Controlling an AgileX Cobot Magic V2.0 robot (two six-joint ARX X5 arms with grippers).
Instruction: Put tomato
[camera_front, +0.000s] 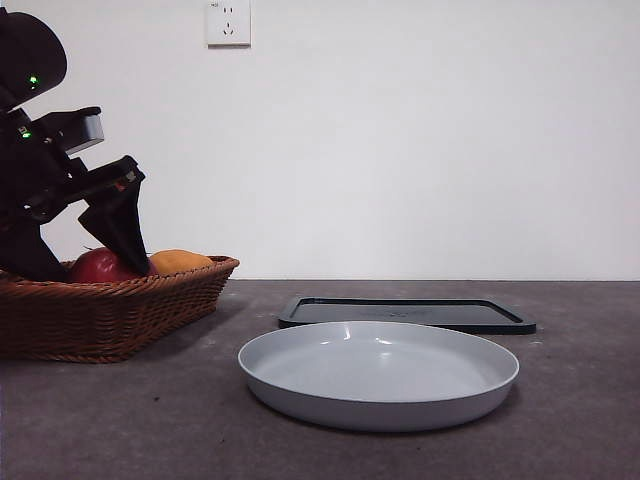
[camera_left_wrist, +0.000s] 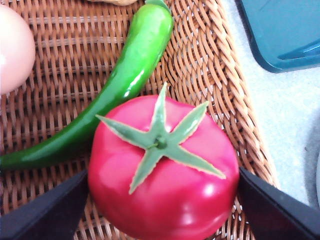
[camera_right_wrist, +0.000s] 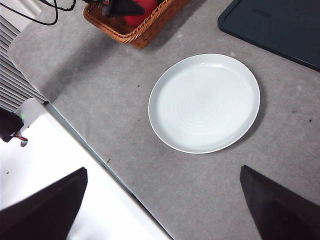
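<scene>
Since the tomato (camera_left_wrist: 162, 170) looks glossy, round and likely slippery, the left gripper (camera_left_wrist: 160, 200), jaws apart flanking it by the basket (camera_left_wrist: 215, 65) edge, should clamp its widest middle, while the right gripper (camera_right_wrist: 162, 210) waits open.

arm (camera_front: 40, 190): black, angular, rounded joint | two green LEDs | end effector jaws: matte black wedges

Front view: low, at worktop (camera_front: 120, 420) height, facing level toward the white wall; basket (camera_front: 110, 315) at near left, grey plate (camera_front: 378, 375) close in the centre, dark tray (camera_front: 405, 313) behind it.

Left wrist view: straight down, very close, into the basket (camera_left_wrist: 210, 65) (weave fills part of the picture).

Right wrist view: high, well back, looking down on the worktop (camera_right_wrist: 100, 100).

Shared: plate (camera_right_wrist: 204, 102) and basket (camera_right_wrist: 132, 27) appear in front and right wrist views; the basket in all three.
</scene>
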